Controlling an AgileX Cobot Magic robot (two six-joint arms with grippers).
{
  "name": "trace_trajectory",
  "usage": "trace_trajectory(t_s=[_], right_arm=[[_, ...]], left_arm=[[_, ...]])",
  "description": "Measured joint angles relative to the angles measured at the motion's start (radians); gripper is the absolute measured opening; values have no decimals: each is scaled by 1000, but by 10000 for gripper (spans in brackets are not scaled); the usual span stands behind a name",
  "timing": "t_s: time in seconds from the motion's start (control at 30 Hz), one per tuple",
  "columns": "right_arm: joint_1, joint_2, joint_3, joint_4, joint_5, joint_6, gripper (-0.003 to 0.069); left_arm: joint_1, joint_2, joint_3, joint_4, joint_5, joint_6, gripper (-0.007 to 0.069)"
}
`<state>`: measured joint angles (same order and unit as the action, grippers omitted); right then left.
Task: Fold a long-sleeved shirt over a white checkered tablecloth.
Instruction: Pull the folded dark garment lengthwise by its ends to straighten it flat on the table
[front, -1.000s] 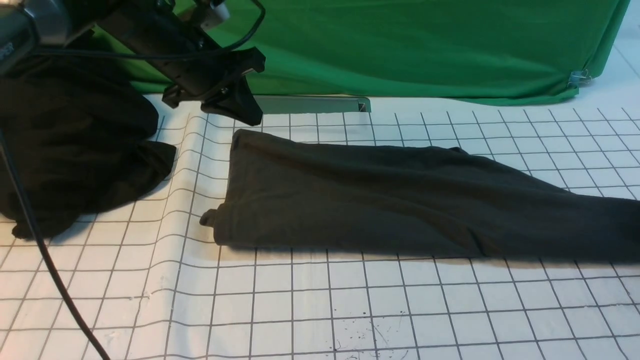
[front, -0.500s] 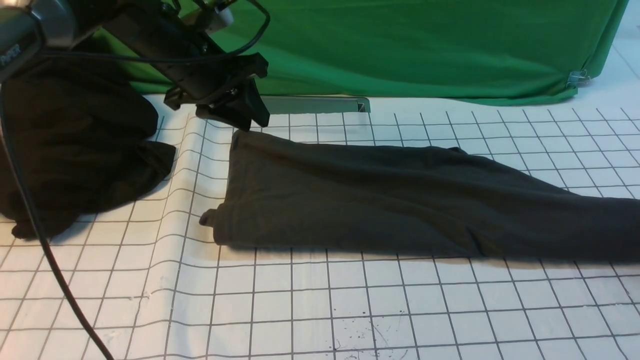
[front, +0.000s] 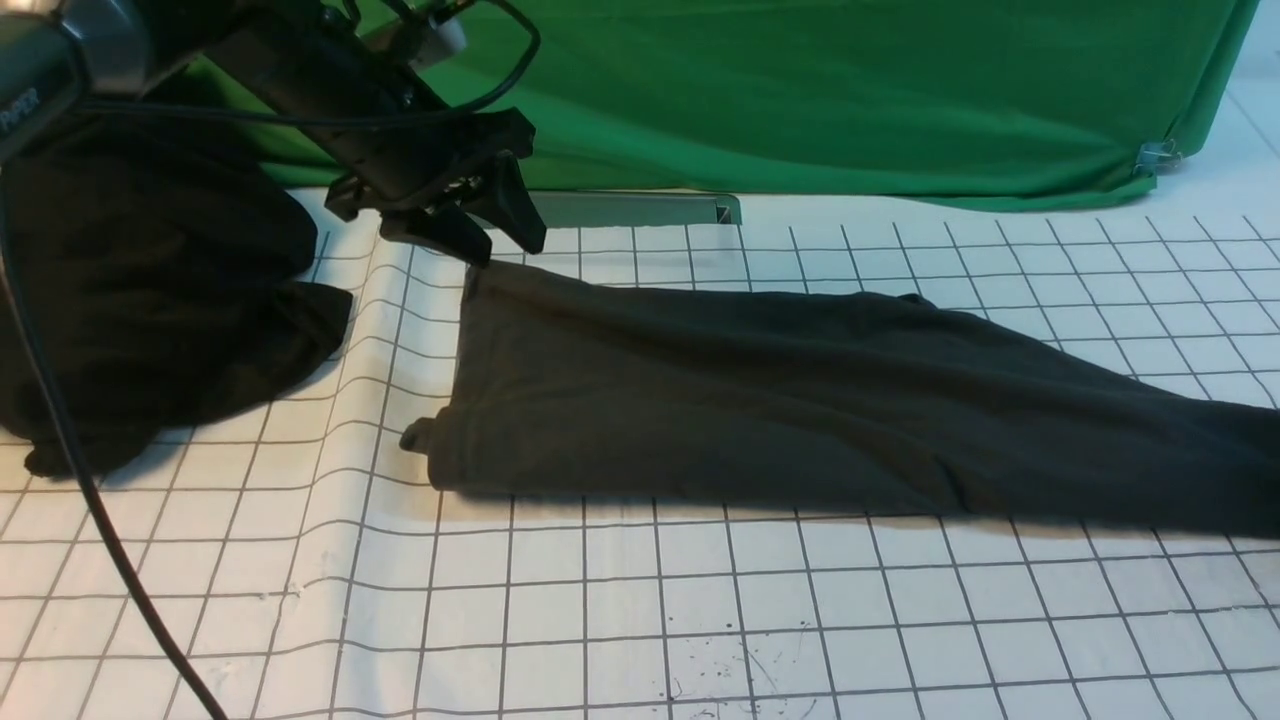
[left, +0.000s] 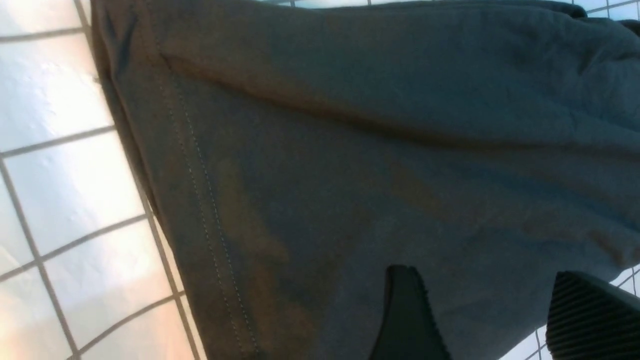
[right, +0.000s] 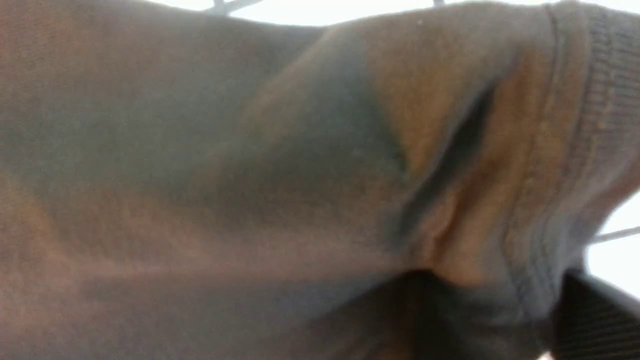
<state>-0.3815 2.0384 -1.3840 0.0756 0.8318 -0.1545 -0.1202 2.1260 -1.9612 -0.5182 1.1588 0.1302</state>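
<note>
Long-sleeved shirt (front: 760, 400): lies flat on the white checkered tablecloth (front: 700, 620), folded into a long dark band. Bearings are read in the front view, with 12 o'clock away from the robot. The band runs from just left of centre toward 3 o'clock and passes out of view at the right edge. Its straight stitched end faces 9 o'clock, with a small tab of cloth sticking out at the near corner.

Left gripper (front: 508, 252): released. The jaws stand apart, high over the shirt's left part. In the left wrist view both fingers (left: 410, 320) show dark against the cloth, with nothing clamped between them.

Right gripper (right: 500, 295): outside the front view. In the right wrist view it sits low against a ribbed, stitched edge of the shirt. One ridged finger (right: 595, 320) is clear at the edge of the picture. Bunched cloth fills the space beside it, and it cannot be told whether that cloth is clamped.

Other items on the worktop:
- black heap of cloth (front: 150, 300), at 9 to 10 o'clock, apart from the shirt
- green cloth (front: 800, 100), hanging across 12 o'clock
- grey metal bar (front: 630, 208), at the foot of the green cloth
- black cable (front: 100, 520), crossing the tablecloth at 8 o'clock
</note>
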Motion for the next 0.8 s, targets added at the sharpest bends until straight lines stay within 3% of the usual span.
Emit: trace_trajectory(t_s=[0.07,0.13,0.47,0.6,0.7,0.8], right_arm=[[-3,-1,-1,-8,-2,-4,89],[-9,-7,-1,-8,0,-9,49],[-105,-130,-74,-17,110,-15,38],[-120,-207,-97,-32,130,-1,38],[-120,-248,-98,-26,155,2,36],[-120,-262,-98,-18,175,2,35]], left_arm=[[0,0,0,0,6,0,370],[0,0,0,0,26,0,370],[1,-15,0,-1,52,-15,363],[-25,-29,10,-39,52,-19,274],[-91,-28,67,-33,52,57,127],[-125,-18,108,-12,55,90,52]])
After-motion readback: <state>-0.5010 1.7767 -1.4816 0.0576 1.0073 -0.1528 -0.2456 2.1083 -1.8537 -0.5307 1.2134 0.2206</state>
